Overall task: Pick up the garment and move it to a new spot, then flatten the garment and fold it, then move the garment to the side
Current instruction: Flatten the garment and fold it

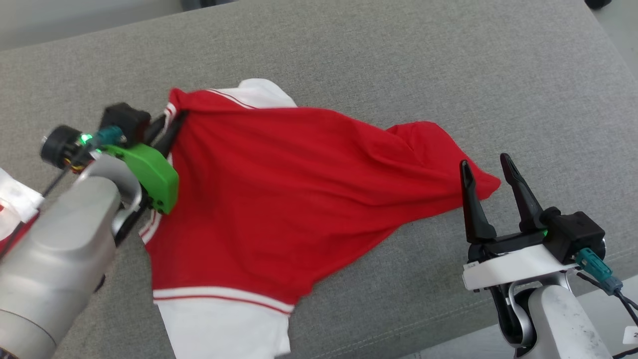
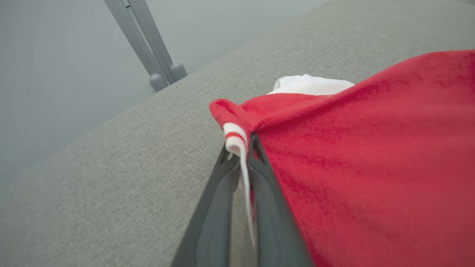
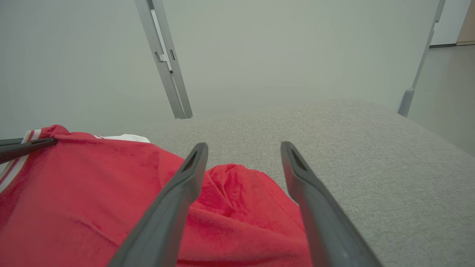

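A grey woven-fabric cushion point(image 1: 398, 60) stretches under everything, with a pale wall and grey metal posts point(image 3: 167, 63) behind it. The red knit garment with white, red-striped trim point(image 1: 279, 189) lies rumpled across the cushion, between the two grippers. The left gripper point(image 1: 175, 118) is clenched on the garment's striped white edge point(image 2: 234, 135), which is pinched between its dark fingers. The right gripper point(image 1: 486, 162) is released, jaws wide apart and grasping nothing. A bunched red corner of the garment lies between its fingers.

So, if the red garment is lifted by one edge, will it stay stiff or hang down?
Probably floppy: the red garment sags in folds from the left pincer. Likely light: a pinch on its striped trim holds it.
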Controlling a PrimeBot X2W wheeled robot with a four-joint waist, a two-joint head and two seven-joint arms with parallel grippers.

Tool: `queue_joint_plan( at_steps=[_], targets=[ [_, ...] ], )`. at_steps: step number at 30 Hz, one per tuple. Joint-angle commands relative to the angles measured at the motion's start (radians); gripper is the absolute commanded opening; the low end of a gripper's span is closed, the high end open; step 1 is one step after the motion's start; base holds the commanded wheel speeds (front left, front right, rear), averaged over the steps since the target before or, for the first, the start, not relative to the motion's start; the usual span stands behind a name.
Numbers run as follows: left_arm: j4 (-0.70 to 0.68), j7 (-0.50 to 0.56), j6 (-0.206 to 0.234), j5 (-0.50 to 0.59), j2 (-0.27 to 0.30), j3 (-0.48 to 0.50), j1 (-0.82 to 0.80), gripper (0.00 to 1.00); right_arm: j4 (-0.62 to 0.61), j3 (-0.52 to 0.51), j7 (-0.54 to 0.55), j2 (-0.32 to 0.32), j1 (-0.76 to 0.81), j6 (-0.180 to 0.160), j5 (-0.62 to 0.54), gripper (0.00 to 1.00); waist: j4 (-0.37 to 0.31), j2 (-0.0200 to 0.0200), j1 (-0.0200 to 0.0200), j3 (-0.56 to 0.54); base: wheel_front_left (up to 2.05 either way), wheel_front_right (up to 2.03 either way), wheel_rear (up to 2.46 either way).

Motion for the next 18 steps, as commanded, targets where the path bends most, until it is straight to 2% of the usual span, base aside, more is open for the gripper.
queue_joint_plan(
  at_steps=[1,5,8,10,14,18],
  targets=[
    [0.001,-0.009,0.002,-0.004,0.027,0.036,-0.047,0.0,-0.005,-0.003,-0.003,0.0,-0.007,-0.001,-0.001,1.0,0.004,-0.0001,0.0,0.005,0.0,0.0,0.0],
    [-0.021,-0.007,0.002,0.023,0.068,0.125,-0.094,0.0,-0.002,-0.009,-0.003,0.0,-0.014,-0.002,-0.006,1.0,0.003,-0.0001,0.0,0.015,0.0,0.0,0.0],
    [-0.009,-0.008,0.002,0.04,0.087,0.149,-0.09,0.0,0.004,-0.007,-0.003,0.001,-0.019,-0.001,-0.007,1.0,-0.005,-0.0001,0.0,0.019,0.0,0.0,0.0],
    [0.003,-0.007,0.002,0.054,0.093,0.147,-0.073,1.0,0.008,-0.004,-0.003,0.001,-0.02,-0.002,-0.008,1.0,-0.009,-0.0001,0.0,0.019,0.0,0.0,0.0],
    [-0.015,-0.008,0.002,0.073,0.099,0.204,-0.059,1.0,0.014,-0.01,-0.003,0.001,-0.02,-0.001,-0.005,1.0,-0.003,-0.0001,0.0,0.009,0.0,0.0,0.0],
    [-0.087,-0.008,0.009,0.102,0.108,0.321,-0.011,1.0,0.024,-0.018,-0.003,0.001,0.0,-0.001,0.002,1.0,0.017,-0.0001,0.0,-0.028,0.0,0.0,0.0]
  ],
)
